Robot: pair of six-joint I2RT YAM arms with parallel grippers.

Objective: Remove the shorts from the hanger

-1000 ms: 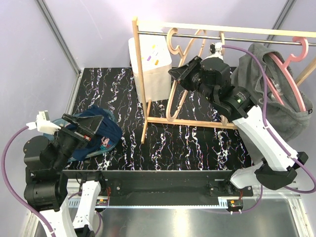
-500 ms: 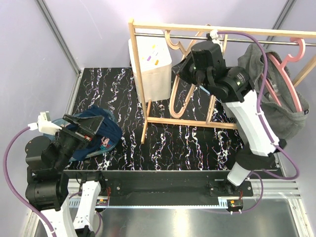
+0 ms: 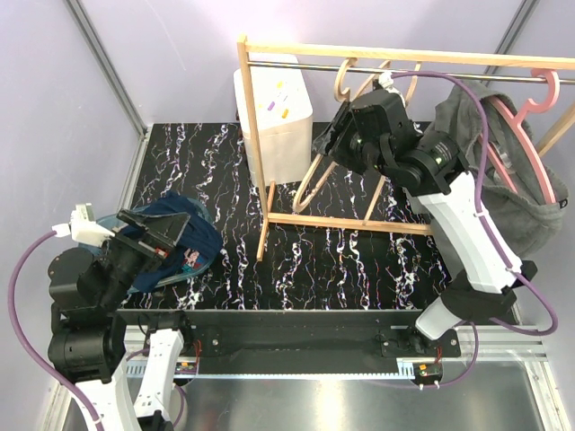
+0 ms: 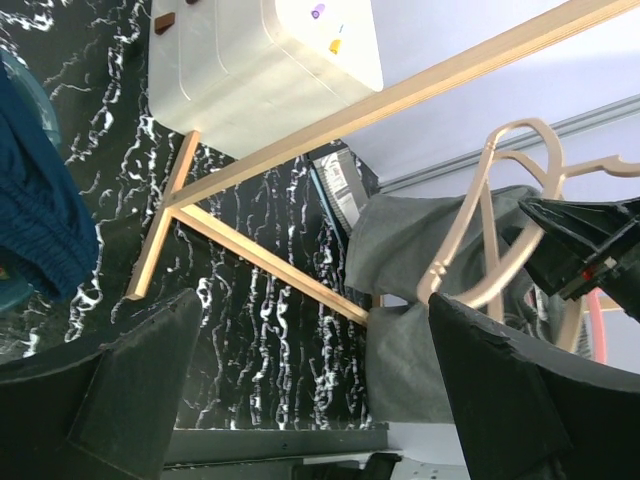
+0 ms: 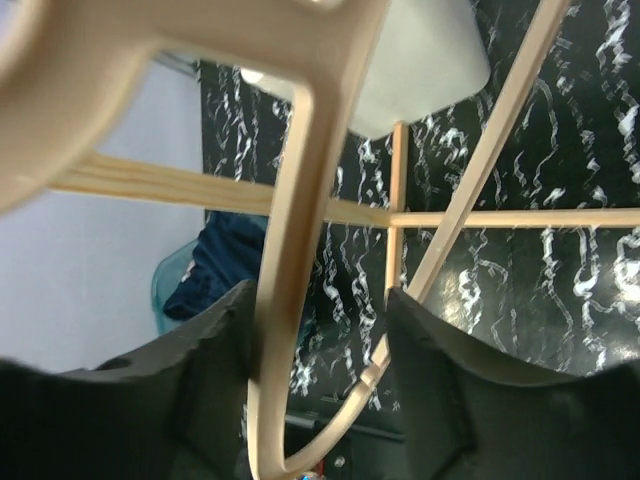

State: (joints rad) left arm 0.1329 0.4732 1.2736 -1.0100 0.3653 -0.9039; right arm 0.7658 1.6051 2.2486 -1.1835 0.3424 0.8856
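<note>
The black marbled table (image 3: pixel 359 260) fills most of my top view. A wooden rack (image 3: pixel 260 162) stands across its far half, with a metal rod (image 3: pixel 287 63) along the top.

At the right end of that rod, the dark grey shorts (image 3: pixel 530 211) hang draped over a pink hanger (image 3: pixel 530 171). Their long axis runs down from the rod and slants toward the near right corner. I cannot tell which end is the waistband.

A white bin (image 3: pixel 283 135) sits behind the rack's left post.

Over on the near left side, the navy shorts (image 3: pixel 202 238) lie bunched in a heap with no clear long axis. The cartoon-print shorts (image 3: pixel 191 260) peek out at the near edge of that heap. A teal basin (image 5: pixel 163 290) shows under the pile in the right wrist view.

A bare wooden hanger (image 3: pixel 310 190) hangs from the rod left of the grey shorts. It is tilted, with its lower arm pointing down toward the left.

My right gripper (image 5: pixel 320 300) is up at that hanger. Its fingers stand apart on either side of the wooden arm, and there is a visible gap on one side, so it is not clamped.

My left gripper (image 4: pixel 315 302) hovers over the navy heap, spread wide and holding nothing.
</note>
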